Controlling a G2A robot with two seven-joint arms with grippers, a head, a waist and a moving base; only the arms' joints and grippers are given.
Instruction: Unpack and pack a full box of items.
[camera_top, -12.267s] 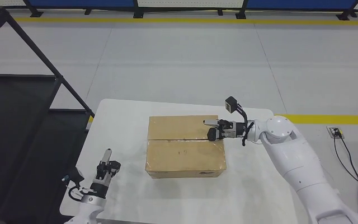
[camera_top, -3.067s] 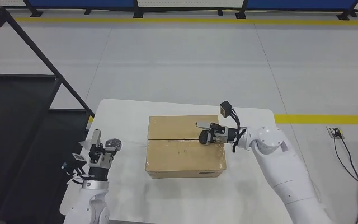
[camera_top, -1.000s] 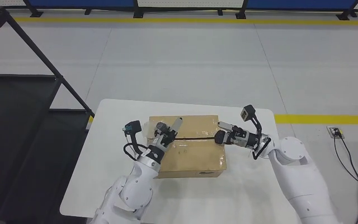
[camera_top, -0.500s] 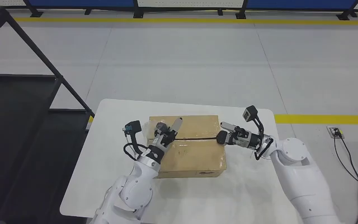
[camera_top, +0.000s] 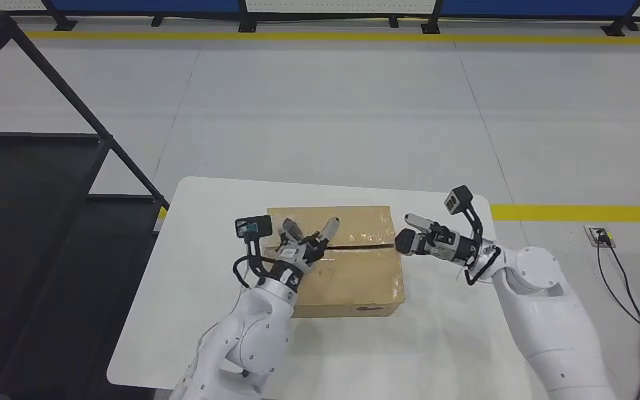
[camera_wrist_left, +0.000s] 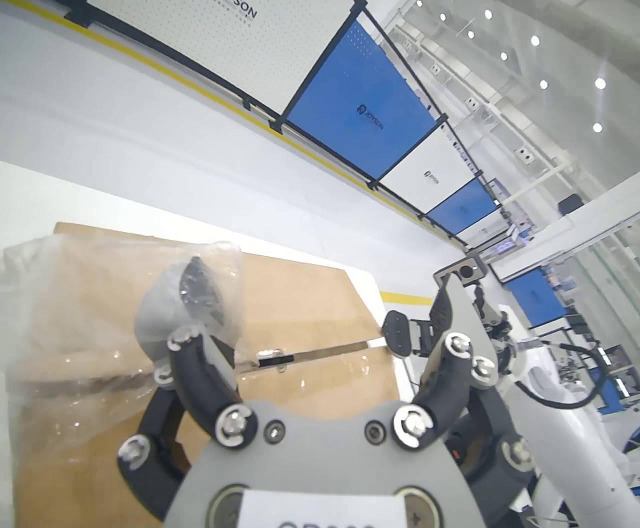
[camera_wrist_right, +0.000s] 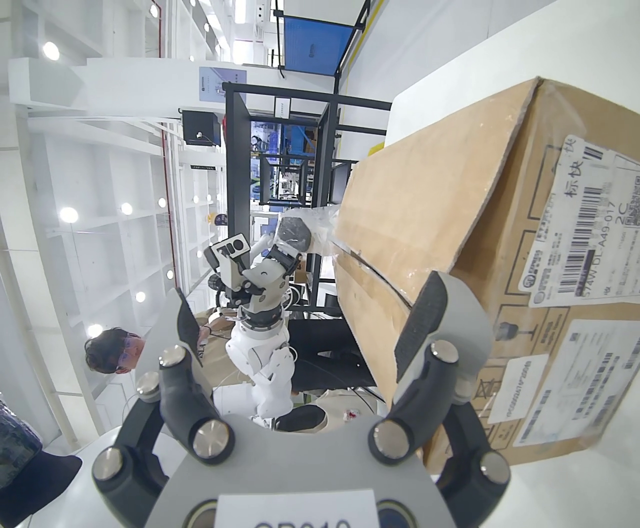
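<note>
The white desk (camera_top: 190, 260) carries the closed cardboard box (camera_top: 350, 280) at its middle. My left fingers (camera_wrist_left: 457, 325) hang spread over the box top — clear plastic film (camera_wrist_left: 75, 310) drapes one. My right fingers (camera_wrist_right: 445, 320) stand apart at the box's end.

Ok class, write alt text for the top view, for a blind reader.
A closed cardboard box sits on a white table. The open left gripper is over its top seam, the open right gripper at the box's end.
</note>
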